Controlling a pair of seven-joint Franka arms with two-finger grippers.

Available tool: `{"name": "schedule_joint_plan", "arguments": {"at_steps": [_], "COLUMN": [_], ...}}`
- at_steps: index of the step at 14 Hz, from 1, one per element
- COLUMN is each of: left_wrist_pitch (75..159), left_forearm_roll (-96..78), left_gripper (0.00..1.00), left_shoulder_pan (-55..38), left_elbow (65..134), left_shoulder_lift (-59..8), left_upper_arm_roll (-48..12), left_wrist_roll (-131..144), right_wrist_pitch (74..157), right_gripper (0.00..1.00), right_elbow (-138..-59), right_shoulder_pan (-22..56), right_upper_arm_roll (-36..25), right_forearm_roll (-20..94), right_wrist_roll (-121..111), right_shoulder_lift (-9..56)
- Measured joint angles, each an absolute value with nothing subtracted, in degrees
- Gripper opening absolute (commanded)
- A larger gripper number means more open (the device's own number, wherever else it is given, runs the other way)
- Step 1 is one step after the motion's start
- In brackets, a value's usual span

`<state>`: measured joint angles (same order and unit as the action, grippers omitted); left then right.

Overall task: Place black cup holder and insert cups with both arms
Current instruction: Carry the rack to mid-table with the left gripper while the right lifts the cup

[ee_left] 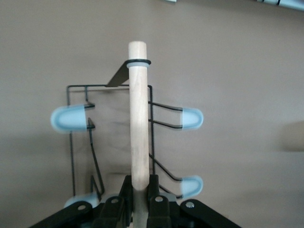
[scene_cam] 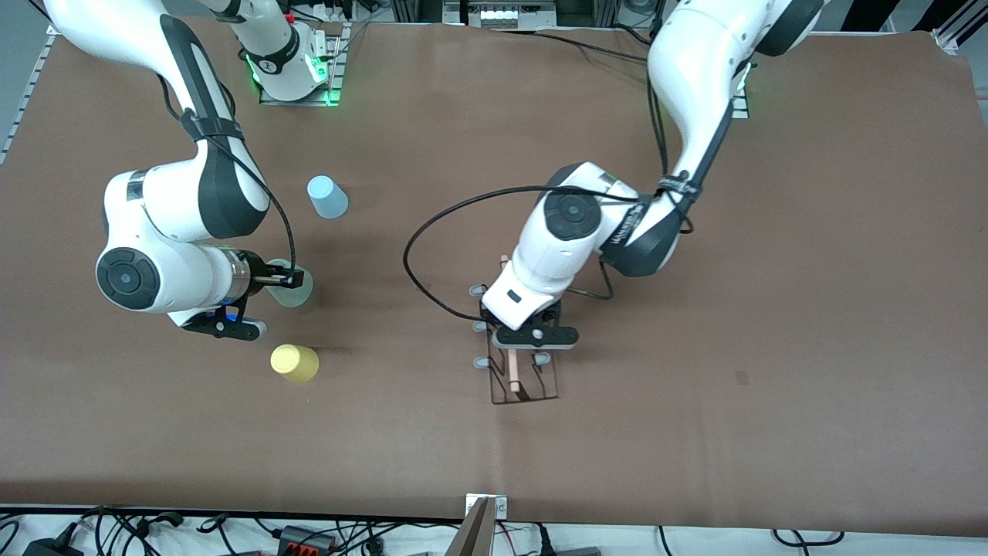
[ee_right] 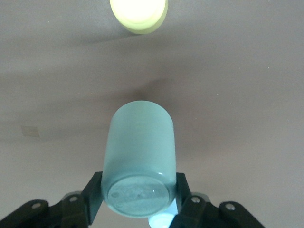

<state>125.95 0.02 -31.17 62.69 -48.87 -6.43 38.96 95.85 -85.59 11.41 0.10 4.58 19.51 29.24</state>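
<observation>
The black cup holder (scene_cam: pixel 528 386) is on its side near the middle of the table, its wire base nearer the front camera. My left gripper (scene_cam: pixel 515 344) is over it, shut on its wooden rod handle (ee_left: pixel 138 118). Pale blue peg caps (ee_left: pixel 192 118) stick out on both sides of the rod. My right gripper (scene_cam: pixel 287 283) is shut on the mint-green cup (ee_right: pixel 140 152), whose base faces the wrist. The yellow cup (scene_cam: pixel 294 363) stands on the table, nearer the front camera than the held cup. The light blue cup (scene_cam: pixel 327 197) sits farther from that camera.
The brown table cover (scene_cam: pixel 772 270) stretches wide toward the left arm's end. A black cable (scene_cam: pixel 421 232) loops from the left arm down beside the holder. Cables and power strips line the table's front edge (scene_cam: pixel 309 533).
</observation>
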Motion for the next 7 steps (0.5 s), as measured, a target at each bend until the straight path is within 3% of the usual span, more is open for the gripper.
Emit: {"name": "schedule_joint_plan", "arguments": {"at_steps": [6,7], "left_wrist_pitch": [126.0,126.0], "left_forearm_roll": [0.0,0.0], "left_gripper": [0.10,0.14], "left_shoulder_pan": [-31.2,-31.2], "left_elbow": [62.4,62.4], "left_shoulder_lift": [-49.4,-49.4], "left_upper_arm_roll": [-6.0,-6.0], "left_wrist_roll": [38.6,38.6], "right_wrist_pitch": [95.7,95.7], "right_gripper": [0.33,0.33], "right_elbow": [-85.6,-85.6], "right_shoulder_pan": [11.5,11.5], "right_upper_arm_roll": [0.1,0.1], "right_forearm_roll": [4.8,4.9], "right_wrist_roll": [19.6,20.0], "right_shoulder_lift": [29.5,29.5]}}
